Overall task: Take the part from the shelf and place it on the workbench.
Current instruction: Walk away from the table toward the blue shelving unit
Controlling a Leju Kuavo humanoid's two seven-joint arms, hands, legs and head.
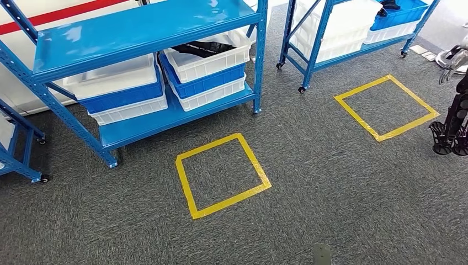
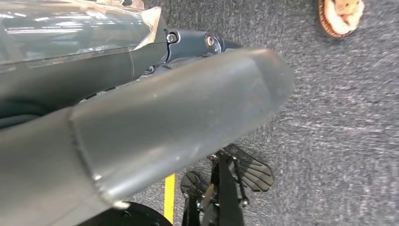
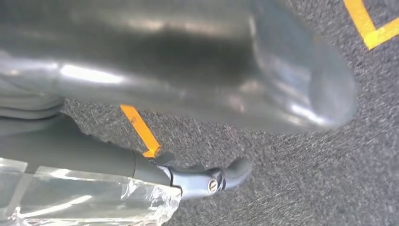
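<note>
Head view looks down at grey carpet [image 1: 331, 182] in front of a blue metal shelf [image 1: 138, 25]. On the shelf's lower level sit two stacks of plastic crates, white and blue alternating: the left stack [image 1: 121, 94] has a white crate on top, interior pale and indistinct; the right stack [image 1: 207, 69] is topped by a white crate holding a dark, flat, black part [image 1: 201, 48], lying inside the crate and reaching toward its rim; its outline is irregular and detail is too small to make out. A second blue shelf [image 1: 353, 33] stands farther right with white crates and a blue crate at its far end. Two yellow tape squares mark the carpet: one [image 1: 222, 174] just in front of the first shelf, the other [image 1: 385, 106] near the second shelf. A dark stand-like object [image 1: 450, 130] sits at the right edge. Left wrist view: the left hand [image 2: 179, 117] fills the frame close to the lens, thick grey thumb across the middle, a darker finger [image 2: 197, 43] beyond it, clear plastic wrap over the cover; nothing is seen in the hand, but whether fingers are spread or curled cannot be told. Right wrist view: the right hand [image 3: 197, 84] likewise, thumb large and blurred, a dark finger [image 3: 207, 179] extended over the carpet, nothing visible in its hold; spread or curl cannot be told.
</note>
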